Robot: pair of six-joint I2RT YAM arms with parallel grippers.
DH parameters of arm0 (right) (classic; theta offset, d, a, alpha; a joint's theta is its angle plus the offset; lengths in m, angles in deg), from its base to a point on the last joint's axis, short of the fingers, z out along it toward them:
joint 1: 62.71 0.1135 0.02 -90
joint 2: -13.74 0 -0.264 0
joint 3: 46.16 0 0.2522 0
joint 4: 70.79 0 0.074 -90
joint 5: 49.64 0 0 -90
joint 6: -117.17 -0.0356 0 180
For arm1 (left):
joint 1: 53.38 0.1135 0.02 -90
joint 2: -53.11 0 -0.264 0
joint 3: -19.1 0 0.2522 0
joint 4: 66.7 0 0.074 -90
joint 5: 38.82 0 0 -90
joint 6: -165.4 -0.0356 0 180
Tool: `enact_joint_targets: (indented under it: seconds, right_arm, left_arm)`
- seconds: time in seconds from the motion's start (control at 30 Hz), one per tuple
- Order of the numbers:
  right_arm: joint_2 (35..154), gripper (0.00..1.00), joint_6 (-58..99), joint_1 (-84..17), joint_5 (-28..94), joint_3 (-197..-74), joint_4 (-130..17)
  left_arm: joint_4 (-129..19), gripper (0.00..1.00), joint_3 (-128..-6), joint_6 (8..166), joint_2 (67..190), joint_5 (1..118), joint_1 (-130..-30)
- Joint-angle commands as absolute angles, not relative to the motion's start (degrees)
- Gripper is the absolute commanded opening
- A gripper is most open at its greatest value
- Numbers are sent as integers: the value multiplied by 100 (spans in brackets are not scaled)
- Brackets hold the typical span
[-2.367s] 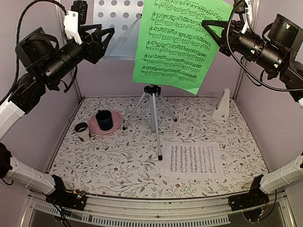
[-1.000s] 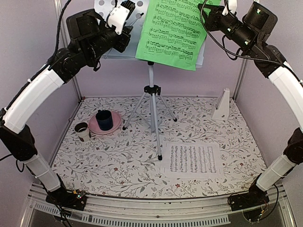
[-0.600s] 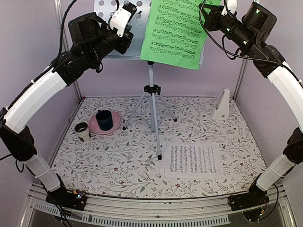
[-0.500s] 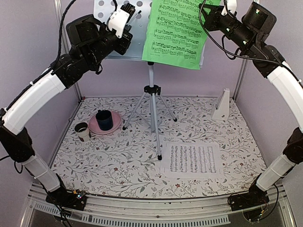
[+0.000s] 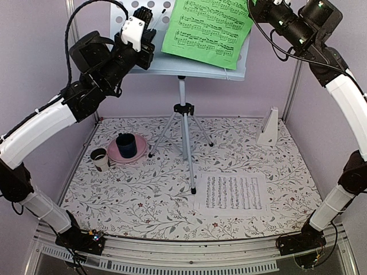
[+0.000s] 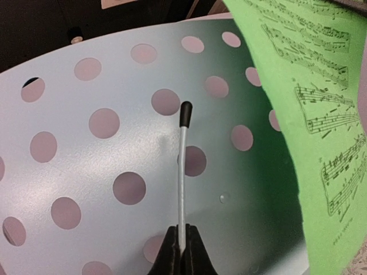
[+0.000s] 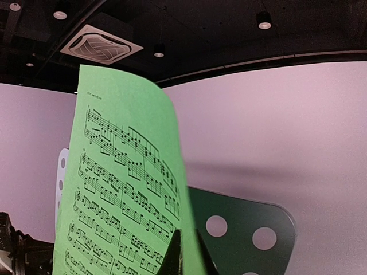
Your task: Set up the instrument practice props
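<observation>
The pale grey music stand (image 5: 184,123) stands mid-table on its tripod, its hole-punched desk (image 5: 189,62) tilted back at the top. My left gripper (image 5: 153,30) is shut on the desk's thin wire page holder (image 6: 181,166), which has a black tip; in the left wrist view the gripper (image 6: 182,246) pinches the wire's lower end. My right gripper (image 5: 253,8) is shut on the green sheet (image 5: 206,28) at its right edge, holding it over the desk's right half. In the right wrist view the gripper (image 7: 186,247) pinches the green sheet (image 7: 114,189). The white sheet (image 5: 234,193) lies flat front right. The white metronome (image 5: 268,127) stands back right.
A dark blue cup (image 5: 126,145) sits on a pink plate (image 5: 114,155) at the left, with a small white cup (image 5: 99,158) beside it. Purple walls close in the floral table (image 5: 143,200) on three sides. Both arms reach high over the table.
The left gripper has shut on the wire page holder. The right gripper has carried the green sheet up and over the desk.
</observation>
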State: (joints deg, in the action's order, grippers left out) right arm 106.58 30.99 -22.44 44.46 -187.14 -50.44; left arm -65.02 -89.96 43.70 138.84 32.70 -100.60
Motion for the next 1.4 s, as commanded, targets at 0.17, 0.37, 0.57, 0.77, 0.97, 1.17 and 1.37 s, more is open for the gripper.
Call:
enact_joint_targets:
  seconds: [0.17, 0.37, 0.57, 0.77, 0.97, 1.17, 1.37]
  right_arm:
    - [10910, 0, 3163, -1587, 5338, -19051, -5038]
    - [10952, 0, 3677, -1102, 6359, -19146, -5167]
    - [10900, 0, 4137, -842, 6947, -19063, -5320]
    - [10691, 0, 4402, -761, 7206, -18938, -5458]
    - [10629, 0, 4370, -462, 7143, -18932, -5533]
    - [10725, 0, 4237, -338, 7040, -18931, -5559]
    - [11015, 0, 4521, -338, 6598, -18912, -5873]
  left_arm:
    - [-7272, 0, -8826, 4472, 13739, 3414, -10017]
    - [-7579, 0, -8655, 4459, 13716, 3373, -10023]
    - [-7886, 0, -8404, 4491, 13618, 3411, -10028]
    - [-8083, 0, -8251, 4472, 13578, 3454, -10029]
    - [-8133, 0, -8293, 4459, 13674, 3567, -10031]
    - [-8276, 0, -8184, 4490, 13620, 3781, -10026]
    - [-8325, 0, -8002, 4420, 13506, 4198, -10035]
